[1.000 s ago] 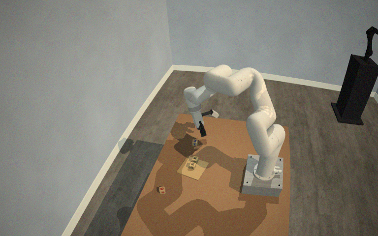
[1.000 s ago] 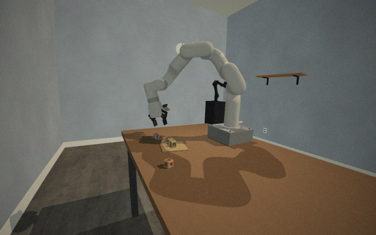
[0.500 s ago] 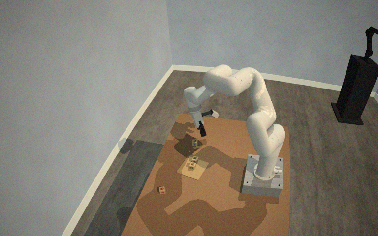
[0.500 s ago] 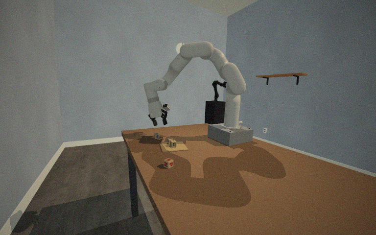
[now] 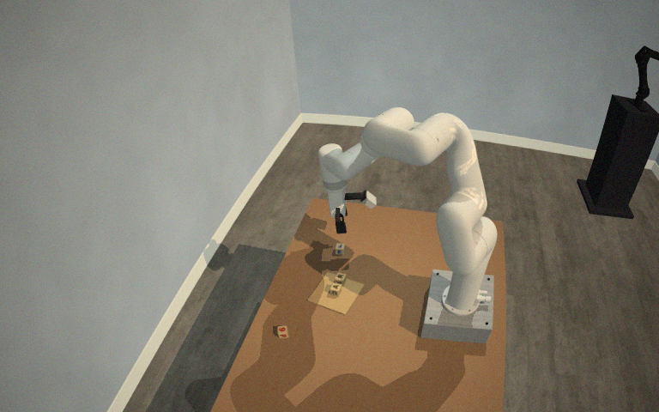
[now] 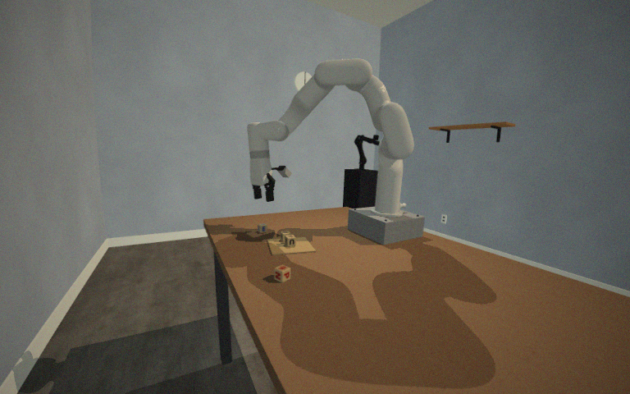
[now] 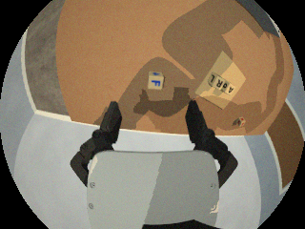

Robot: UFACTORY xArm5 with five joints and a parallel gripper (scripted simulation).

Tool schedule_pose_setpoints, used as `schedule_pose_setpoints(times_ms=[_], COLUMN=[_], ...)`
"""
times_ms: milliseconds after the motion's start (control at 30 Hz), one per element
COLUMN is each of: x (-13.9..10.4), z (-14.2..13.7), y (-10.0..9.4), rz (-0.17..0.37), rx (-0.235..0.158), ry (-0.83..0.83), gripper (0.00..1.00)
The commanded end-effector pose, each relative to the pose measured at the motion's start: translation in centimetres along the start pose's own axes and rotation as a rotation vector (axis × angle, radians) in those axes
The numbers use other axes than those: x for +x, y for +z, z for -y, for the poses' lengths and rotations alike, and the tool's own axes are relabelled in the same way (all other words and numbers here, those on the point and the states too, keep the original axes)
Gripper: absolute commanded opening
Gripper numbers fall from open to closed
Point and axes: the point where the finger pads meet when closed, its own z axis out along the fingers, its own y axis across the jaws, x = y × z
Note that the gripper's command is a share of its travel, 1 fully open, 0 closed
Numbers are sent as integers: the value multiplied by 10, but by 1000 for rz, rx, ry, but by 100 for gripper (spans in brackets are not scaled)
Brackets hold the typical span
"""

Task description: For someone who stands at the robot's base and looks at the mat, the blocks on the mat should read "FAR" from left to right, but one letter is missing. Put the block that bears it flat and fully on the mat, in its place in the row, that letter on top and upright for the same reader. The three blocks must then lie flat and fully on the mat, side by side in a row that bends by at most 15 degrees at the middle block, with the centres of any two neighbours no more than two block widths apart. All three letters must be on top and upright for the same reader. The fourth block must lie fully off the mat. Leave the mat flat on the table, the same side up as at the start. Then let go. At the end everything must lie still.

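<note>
A tan mat (image 5: pixel 335 291) lies on the brown table and carries two wooden blocks with dark letters (image 5: pixel 336 284); they also show in the wrist view (image 7: pixel 219 83) and in the exterior view (image 6: pixel 287 238). A block with blue marks (image 5: pixel 339 249) lies off the mat in the arm's shadow; it also shows in the exterior view (image 6: pixel 262 228) and in the wrist view (image 7: pixel 155 80). A block with red marks (image 5: pixel 281 331) lies off the mat nearer the table's left edge; it also shows in the exterior view (image 6: pixel 281 272). My gripper (image 5: pixel 341 224) hangs open and empty well above the blue-marked block.
The robot's grey base (image 5: pixel 456 305) stands on the table to the right of the mat. The table's left edge (image 6: pixel 218 259) drops to the floor close to the blocks. A black pedestal (image 5: pixel 617 155) stands on the floor far to the right.
</note>
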Motion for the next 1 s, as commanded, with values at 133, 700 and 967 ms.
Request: schedule_pose_setpoints(times_ms=[133,700,967], x=[-10,-10,-10], z=[-8,-8,-8], y=[-21,-21,-20], rz=[74,74,72], rx=[55,55,58], ry=[126,124,53], gripper=[100,100,100])
